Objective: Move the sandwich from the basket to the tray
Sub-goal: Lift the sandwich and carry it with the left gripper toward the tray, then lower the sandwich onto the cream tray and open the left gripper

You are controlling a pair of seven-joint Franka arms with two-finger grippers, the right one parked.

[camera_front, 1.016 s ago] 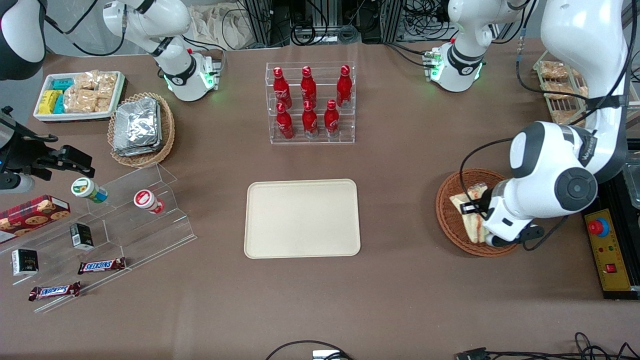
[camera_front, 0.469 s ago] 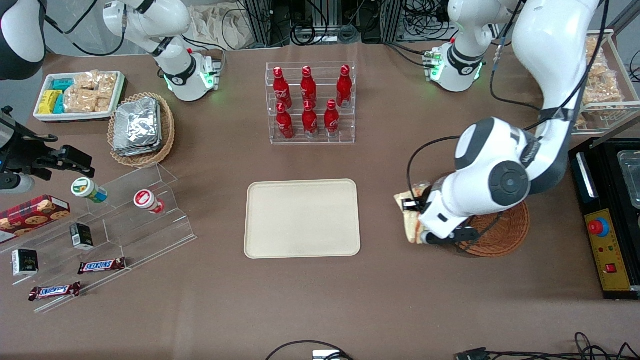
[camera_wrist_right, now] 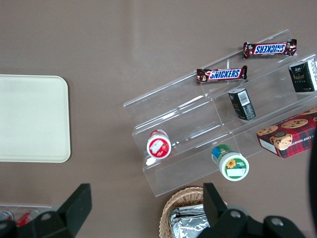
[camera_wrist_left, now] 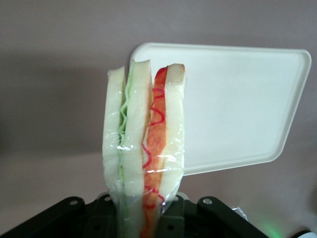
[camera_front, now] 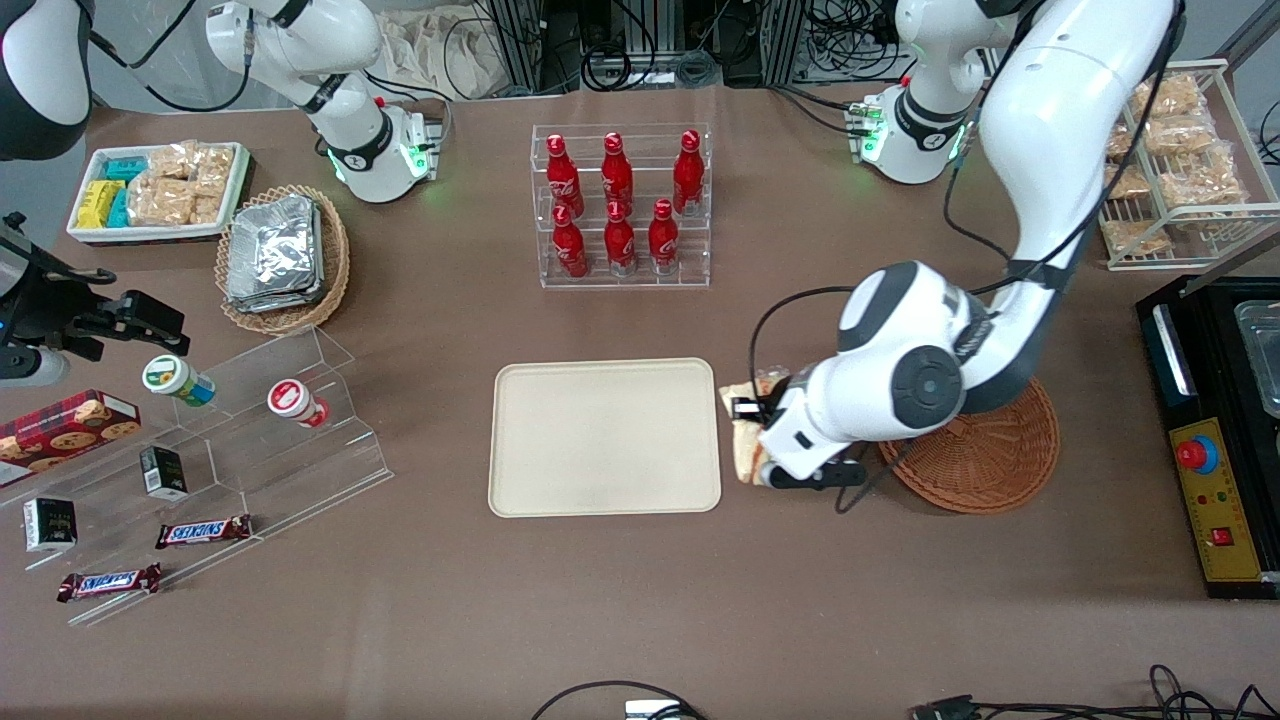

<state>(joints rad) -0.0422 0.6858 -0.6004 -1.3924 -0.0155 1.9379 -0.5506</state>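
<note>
Claw (camera_front: 748, 432) grips film-wrapped layered sandwich (camera_wrist_left: 143, 148) beside smooth rounded tray (camera_front: 604, 437).

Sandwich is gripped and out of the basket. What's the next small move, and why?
Probably carry on sideways toward the parked arm's end until over the tray, then lower. The gripper is shut on the sandwich, which hangs at the tray's rim. The left wrist view shows the sandwich overlapping the edge of the tray.
</note>
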